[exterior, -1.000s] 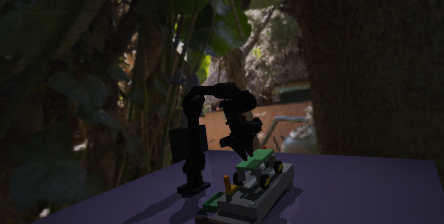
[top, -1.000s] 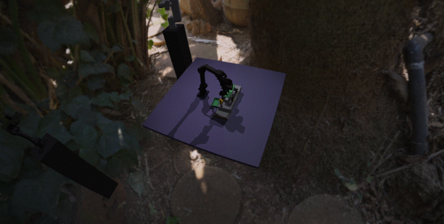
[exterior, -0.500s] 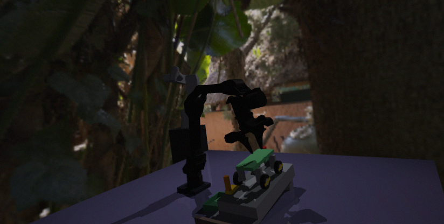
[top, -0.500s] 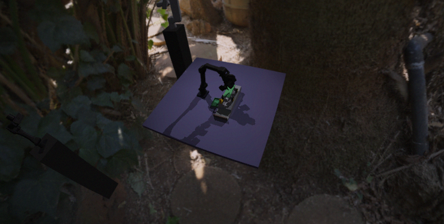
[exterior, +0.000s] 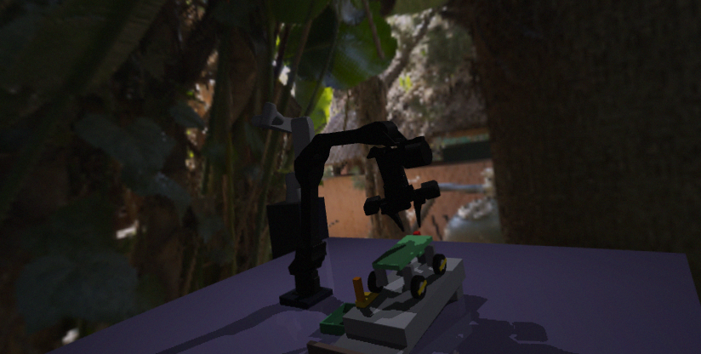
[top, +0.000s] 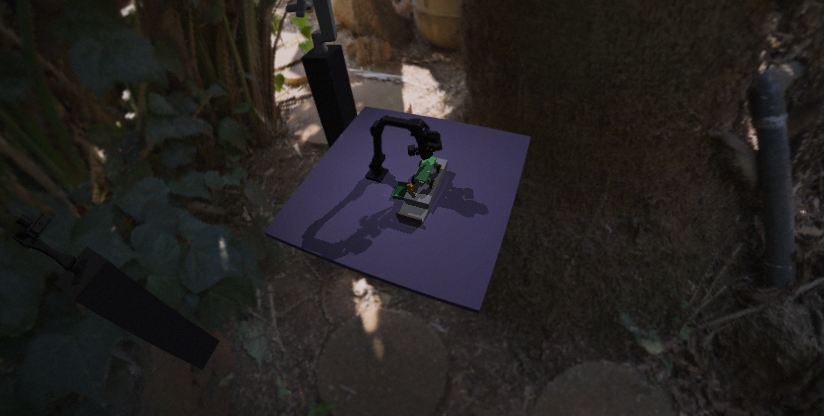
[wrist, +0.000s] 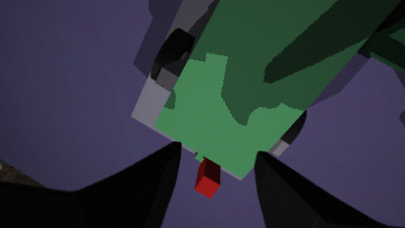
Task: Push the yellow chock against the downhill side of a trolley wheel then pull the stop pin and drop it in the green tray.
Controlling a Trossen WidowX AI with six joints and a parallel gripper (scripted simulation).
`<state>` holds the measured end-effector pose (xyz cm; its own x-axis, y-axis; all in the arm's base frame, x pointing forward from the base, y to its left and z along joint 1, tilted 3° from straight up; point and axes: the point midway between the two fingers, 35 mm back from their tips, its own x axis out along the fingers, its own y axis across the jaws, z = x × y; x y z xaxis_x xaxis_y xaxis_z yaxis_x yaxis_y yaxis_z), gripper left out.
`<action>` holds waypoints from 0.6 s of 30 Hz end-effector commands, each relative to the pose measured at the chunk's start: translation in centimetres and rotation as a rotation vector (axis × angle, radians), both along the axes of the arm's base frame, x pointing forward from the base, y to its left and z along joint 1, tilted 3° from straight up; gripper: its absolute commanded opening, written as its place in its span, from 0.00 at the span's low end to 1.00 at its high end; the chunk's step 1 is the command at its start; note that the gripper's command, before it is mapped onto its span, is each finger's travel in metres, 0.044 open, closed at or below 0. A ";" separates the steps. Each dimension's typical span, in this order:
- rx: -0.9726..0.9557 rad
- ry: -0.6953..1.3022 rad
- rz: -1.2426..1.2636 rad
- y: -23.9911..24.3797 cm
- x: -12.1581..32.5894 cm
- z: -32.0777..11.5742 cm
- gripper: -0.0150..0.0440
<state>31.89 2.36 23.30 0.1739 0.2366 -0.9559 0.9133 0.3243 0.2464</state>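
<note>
Presently the gripper point(top: 427, 157) point(exterior: 411, 229) point(wrist: 218, 154) is partly open, with nothing held between its fingers. From it, the pin point(exterior: 416, 233) point(wrist: 207, 179) lies below, at the uphill end of the trolley point(top: 426, 169) point(exterior: 404, 250) point(wrist: 211, 118). In the wrist view, the red head is in the gap between the two fingers, a little toward the picture-left one, and lower in the view than the fingertips. The fingers stand on two sides of it, so I judge that the next move needs a small centring, then going down, closing, and pulling along the pin's axis. Further out, downhill, the chock point(top: 410, 187) point(exterior: 359, 292) is near a wheel; whether it touches, I cannot tell. If a gap remains, the trolley may roll.
</note>
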 end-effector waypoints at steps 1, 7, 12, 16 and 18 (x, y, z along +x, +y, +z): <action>0.052 0.067 -0.144 1.6 -0.3 0.2 0.58; 0.110 0.172 -0.355 3.8 -1.0 0.5 0.58; 0.115 0.185 -0.379 4.0 -1.1 0.6 0.58; 0.115 0.185 -0.379 4.0 -1.1 0.6 0.58; 0.115 0.185 -0.379 4.1 -1.1 0.4 0.58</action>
